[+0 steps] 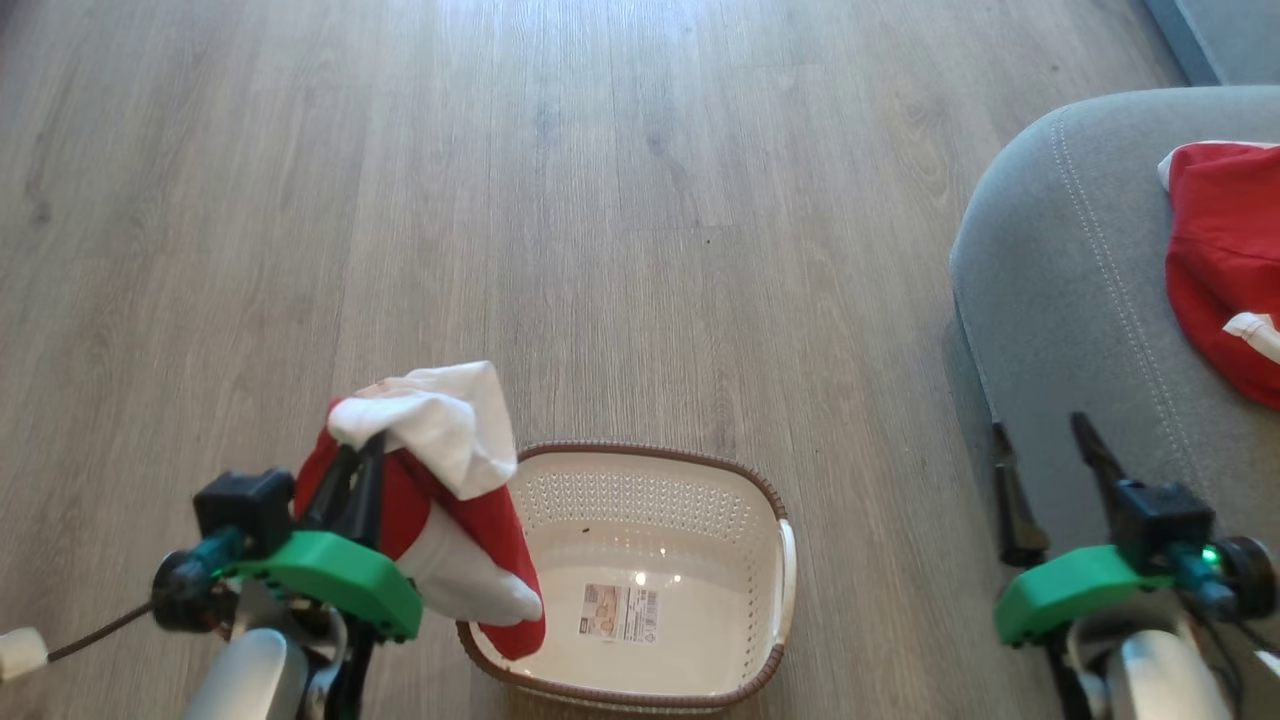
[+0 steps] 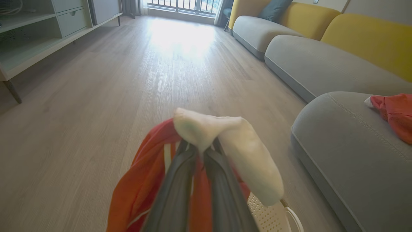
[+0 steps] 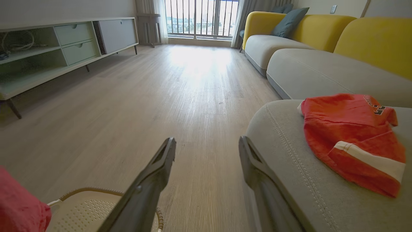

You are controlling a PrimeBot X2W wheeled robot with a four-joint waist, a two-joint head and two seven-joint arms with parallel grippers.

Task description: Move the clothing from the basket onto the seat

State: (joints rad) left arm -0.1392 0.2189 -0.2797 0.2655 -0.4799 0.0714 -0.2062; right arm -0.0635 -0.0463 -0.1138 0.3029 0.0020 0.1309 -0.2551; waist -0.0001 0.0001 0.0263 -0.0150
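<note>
My left gripper (image 1: 365,450) is shut on a red and white garment (image 1: 455,480) that hangs above the left rim of the basket (image 1: 700,520). The same gripper (image 2: 199,149) pinches the white part of the garment (image 2: 231,145), red folds drooping on both sides. The cream basket holds nothing but its label sticker (image 1: 620,612). A second red garment (image 1: 1225,260) lies on the grey seat (image 1: 1080,290) at the right. My right gripper (image 1: 1045,440) stands open over the seat's front edge, nothing between its fingers (image 3: 161,161). That garment (image 3: 354,135) lies to its right on the seat (image 3: 289,154).
Wooden floor (image 1: 600,200) stretches ahead. A long grey and yellow sofa (image 3: 322,61) runs along the right wall, a pale low cabinet (image 3: 58,48) along the left, and a balcony window (image 3: 199,19) at the far end.
</note>
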